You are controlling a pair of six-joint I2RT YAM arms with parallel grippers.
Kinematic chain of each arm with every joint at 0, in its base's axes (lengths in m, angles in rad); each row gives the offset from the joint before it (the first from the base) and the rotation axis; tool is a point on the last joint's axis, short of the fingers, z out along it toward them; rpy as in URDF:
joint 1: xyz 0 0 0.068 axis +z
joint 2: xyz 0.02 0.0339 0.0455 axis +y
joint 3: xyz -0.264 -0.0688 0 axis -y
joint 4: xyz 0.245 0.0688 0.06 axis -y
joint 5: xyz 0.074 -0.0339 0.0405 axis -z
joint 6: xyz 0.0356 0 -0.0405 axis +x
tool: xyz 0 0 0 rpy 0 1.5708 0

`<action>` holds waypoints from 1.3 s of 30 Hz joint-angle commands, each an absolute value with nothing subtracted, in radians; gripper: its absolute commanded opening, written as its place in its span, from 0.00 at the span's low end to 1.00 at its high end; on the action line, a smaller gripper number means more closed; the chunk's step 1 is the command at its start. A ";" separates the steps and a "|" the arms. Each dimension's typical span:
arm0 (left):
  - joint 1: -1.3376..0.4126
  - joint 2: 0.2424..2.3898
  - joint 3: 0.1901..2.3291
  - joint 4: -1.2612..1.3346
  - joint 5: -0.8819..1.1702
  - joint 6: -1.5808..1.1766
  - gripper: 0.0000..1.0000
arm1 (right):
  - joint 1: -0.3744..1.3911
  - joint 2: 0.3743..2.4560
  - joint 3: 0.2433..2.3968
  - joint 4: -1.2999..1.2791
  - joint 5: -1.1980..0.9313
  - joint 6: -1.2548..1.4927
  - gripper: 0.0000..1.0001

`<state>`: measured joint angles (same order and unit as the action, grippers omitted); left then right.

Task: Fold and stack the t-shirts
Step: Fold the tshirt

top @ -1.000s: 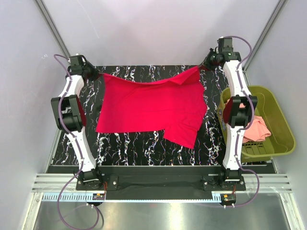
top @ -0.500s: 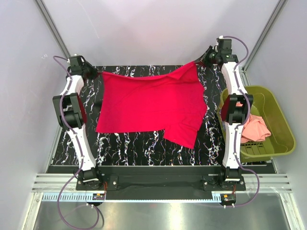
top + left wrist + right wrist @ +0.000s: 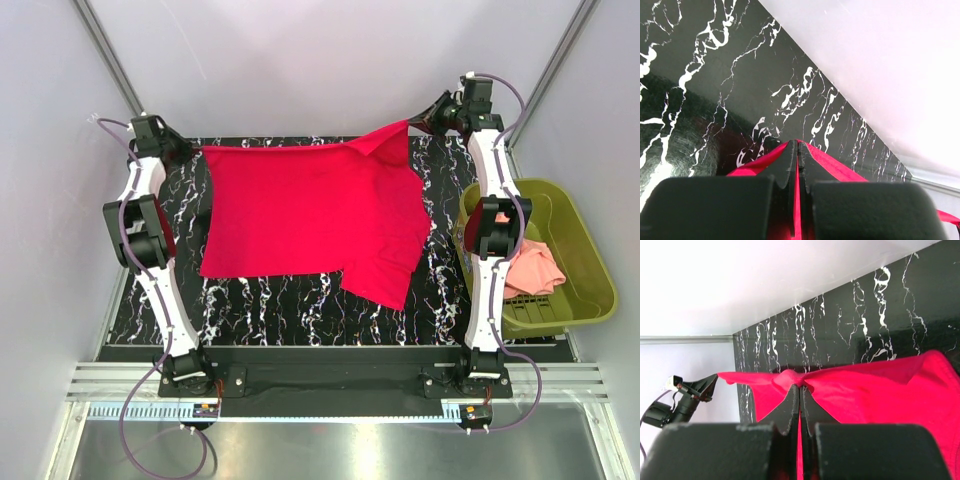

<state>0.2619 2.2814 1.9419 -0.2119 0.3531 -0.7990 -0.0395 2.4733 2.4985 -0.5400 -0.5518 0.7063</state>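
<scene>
Spreading step: left gripper (image 3: pixel 196 150) and right gripper (image 3: pixel 414 126) are pinching the red shirt's (image 3: pixel 310 215) far corners, holding that edge taut above the table (image 3: pixel 270 300). Next, probably lowering it flat, then folding. Pink shirt (image 3: pixel 535 268) is sitting in the basket (image 3: pixel 592 262).

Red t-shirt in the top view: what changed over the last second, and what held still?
The left claw and right claw moved apart and a little farther back. This pulled the sagging far edge of the red t-shirt into a taut, straight line. Both claws stayed shut on its far corners. The shirt's near part on the table, the pink t-shirt and the green basket stayed put.
</scene>
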 commanded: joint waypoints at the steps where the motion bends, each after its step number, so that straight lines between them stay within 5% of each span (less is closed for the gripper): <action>1: 0.265 2.260 1.933 -0.164 0.374 -0.802 0.00 | -0.041 2.458 2.504 -0.535 -0.578 0.703 0.00; 20: 0.244 2.195 1.856 -0.406 0.368 -0.693 0.00 | -0.041 2.177 2.155 -0.721 -0.503 0.543 0.00; 39: 0.245 2.141 1.766 -0.594 0.318 -0.580 0.00 | -0.040 2.204 2.049 -0.911 -0.474 0.463 0.01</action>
<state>0.2455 2.2097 1.7775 -0.5842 0.3393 -0.6109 -0.0391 2.2135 2.0537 -0.8787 -0.5068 0.5056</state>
